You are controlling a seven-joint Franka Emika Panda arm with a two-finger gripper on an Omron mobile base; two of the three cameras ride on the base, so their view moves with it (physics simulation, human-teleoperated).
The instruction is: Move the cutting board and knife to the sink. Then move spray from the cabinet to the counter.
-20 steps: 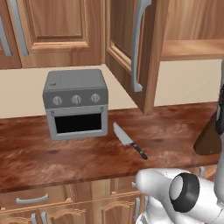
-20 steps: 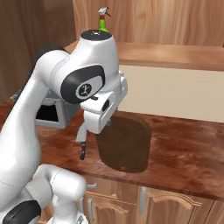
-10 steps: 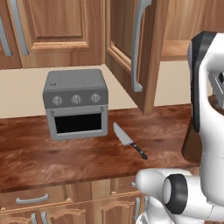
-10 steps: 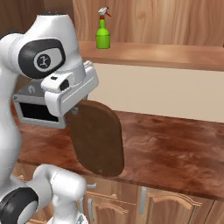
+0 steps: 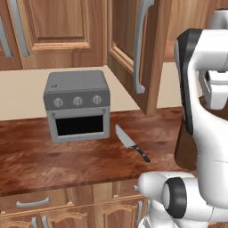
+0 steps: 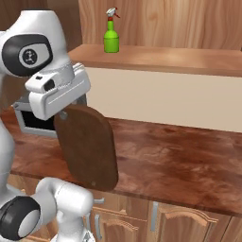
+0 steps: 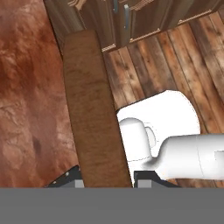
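Cutting board (image 6: 87,144) raised off counter (image 6: 179,156).

A grey toaster oven (image 5: 78,106) stands toward the far side of the worktop, its back near a plain cream wall (image 5: 22,95). It has a dark glass door low on its front and three round knobs in a row above that door. Beneath the worktop's near edge run brown wooden lower cabinets (image 5: 67,209) with small curved grey handles and a drawer front. In the hand view, a floor of dark wooden planks (image 7: 175,61) lies below, beside the lower cabinet fronts (image 7: 127,19).
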